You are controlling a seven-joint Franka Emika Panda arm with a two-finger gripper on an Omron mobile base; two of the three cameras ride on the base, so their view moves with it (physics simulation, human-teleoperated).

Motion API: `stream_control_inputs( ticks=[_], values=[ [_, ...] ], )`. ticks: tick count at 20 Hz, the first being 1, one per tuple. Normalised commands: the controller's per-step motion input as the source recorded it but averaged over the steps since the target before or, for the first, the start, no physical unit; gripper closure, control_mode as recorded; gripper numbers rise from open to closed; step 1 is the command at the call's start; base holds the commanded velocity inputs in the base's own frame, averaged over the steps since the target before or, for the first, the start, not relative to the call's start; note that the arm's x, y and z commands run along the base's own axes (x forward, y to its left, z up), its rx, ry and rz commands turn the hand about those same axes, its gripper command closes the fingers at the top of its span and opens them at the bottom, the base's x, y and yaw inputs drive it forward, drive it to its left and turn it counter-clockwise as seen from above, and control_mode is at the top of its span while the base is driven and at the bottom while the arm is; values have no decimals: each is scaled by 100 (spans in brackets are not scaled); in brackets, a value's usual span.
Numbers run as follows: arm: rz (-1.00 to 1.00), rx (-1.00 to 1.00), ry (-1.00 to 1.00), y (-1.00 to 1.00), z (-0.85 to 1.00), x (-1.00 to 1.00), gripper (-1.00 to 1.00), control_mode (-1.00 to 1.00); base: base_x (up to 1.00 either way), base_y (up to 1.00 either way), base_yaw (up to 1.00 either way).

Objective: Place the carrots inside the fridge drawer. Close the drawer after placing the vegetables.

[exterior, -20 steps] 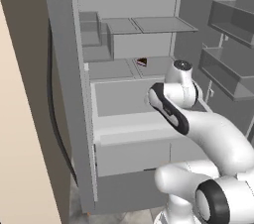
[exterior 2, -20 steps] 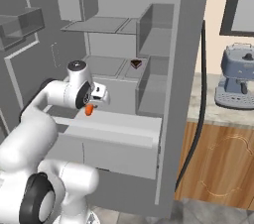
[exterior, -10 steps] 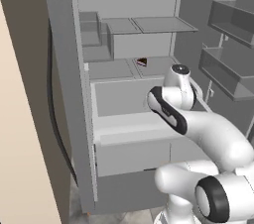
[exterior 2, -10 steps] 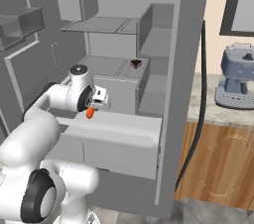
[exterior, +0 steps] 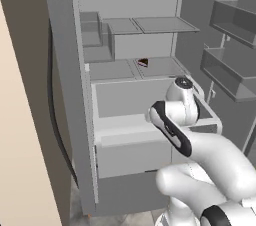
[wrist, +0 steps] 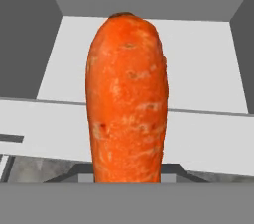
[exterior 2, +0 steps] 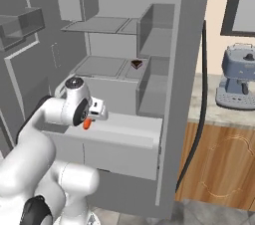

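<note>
Here the pincer (exterior 2: 89, 119) is clenched on a carrot (exterior 2: 86, 124), which hangs tip-down over the near rim of the pulled-out fridge drawer (exterior 2: 130, 129). In the hand view the carrot (wrist: 127, 99) runs toward twelve o'clock, apparently above the drawer's pale floor (wrist: 198, 64).

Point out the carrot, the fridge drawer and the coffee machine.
carrot (wrist: 128, 99), hand view, middle of its orange body.
fridge drawer (exterior 2: 122, 130), right base view, its white front rim.
coffee machine (exterior 2: 241, 77), right base view, its blue-grey body on the counter.
</note>
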Motion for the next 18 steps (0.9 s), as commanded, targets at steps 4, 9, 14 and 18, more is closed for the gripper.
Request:
stream_control_inputs(
  ticks=[4,9,14,18],
  values=[
    [0,0,0,9,9,9,100,-100,0,0,0],
    [0,0,0,0,29,95,100,-100,0,0,0],
    [0,0,3,0,-3,88,100,-100,0,0,0],
    [0,0,0,0,-41,67,100,-100,0,0,0]
  ],
)
